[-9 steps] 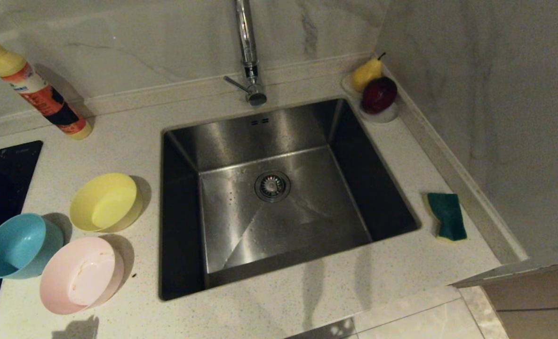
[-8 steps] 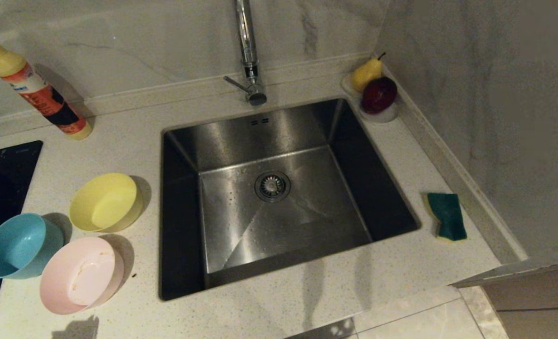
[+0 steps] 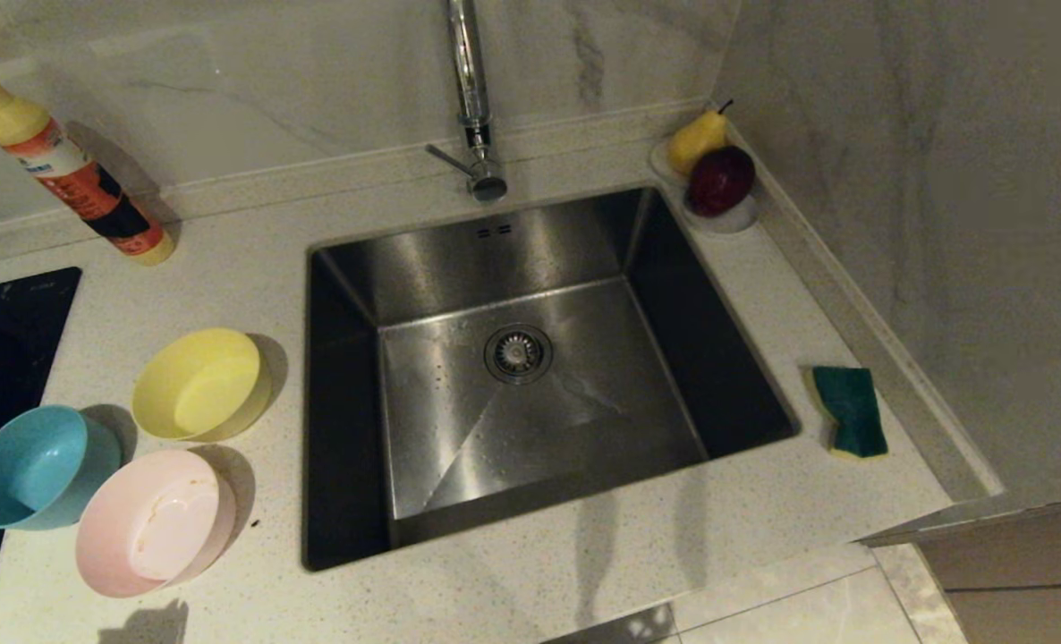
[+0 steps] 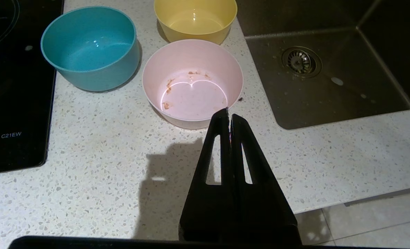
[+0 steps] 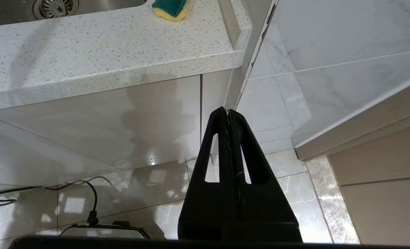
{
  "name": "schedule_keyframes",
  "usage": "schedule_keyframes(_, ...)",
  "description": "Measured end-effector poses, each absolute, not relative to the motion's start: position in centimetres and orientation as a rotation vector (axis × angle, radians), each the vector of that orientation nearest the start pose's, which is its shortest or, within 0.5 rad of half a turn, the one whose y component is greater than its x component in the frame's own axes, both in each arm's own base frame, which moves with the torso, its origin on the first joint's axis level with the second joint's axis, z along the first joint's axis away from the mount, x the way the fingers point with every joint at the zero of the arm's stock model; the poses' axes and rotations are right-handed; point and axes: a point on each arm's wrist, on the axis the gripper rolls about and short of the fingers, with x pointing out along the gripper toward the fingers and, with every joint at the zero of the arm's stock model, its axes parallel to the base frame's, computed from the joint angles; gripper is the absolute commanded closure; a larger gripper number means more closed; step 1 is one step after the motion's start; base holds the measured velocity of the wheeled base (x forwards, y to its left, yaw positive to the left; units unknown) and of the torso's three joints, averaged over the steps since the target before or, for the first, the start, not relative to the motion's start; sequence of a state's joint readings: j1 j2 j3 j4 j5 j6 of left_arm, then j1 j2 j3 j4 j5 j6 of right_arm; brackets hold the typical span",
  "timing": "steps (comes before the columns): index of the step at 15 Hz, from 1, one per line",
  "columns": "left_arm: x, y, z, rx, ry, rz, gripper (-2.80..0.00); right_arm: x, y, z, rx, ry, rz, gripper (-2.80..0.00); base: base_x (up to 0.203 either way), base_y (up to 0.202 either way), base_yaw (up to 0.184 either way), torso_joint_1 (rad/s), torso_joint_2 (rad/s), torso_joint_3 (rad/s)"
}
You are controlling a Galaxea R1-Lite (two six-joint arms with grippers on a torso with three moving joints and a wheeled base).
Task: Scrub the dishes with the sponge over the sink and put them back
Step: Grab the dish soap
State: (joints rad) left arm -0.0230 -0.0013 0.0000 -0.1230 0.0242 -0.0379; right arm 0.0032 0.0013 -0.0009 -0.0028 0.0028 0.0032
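The yellow bowl (image 3: 199, 385), blue bowl (image 3: 38, 467) and smeared pink bowl (image 3: 153, 523) are being kept on the counter (image 3: 584, 555) left of the sink (image 3: 517, 358); the sponge (image 3: 849, 411) is lying at its right. The left gripper (image 4: 229, 112) is being held pressed together above the counter near the pink bowl, the right gripper (image 5: 227, 111) likewise out past the counter's front edge.

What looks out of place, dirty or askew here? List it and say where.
The pink bowl, on the counter left of the sink, has brownish smears inside; the blue bowl and yellow bowl look clean. The sponge lies askew by the sink's right rim. Nothing looks spilled or broken.
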Motion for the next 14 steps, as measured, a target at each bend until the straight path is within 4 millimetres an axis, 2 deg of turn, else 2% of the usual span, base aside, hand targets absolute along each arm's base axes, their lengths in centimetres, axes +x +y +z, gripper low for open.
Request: schedule_keyframes(14, -2.36, 0.1, 8.75, 0.022, -0.119, 0.005, 0.0, -2.28, 0.0, 7.6, 0.004, -0.002, 0.006, 0.0, 0.0, 0.0, 0.0, 0.0, 0.0, 0.0)
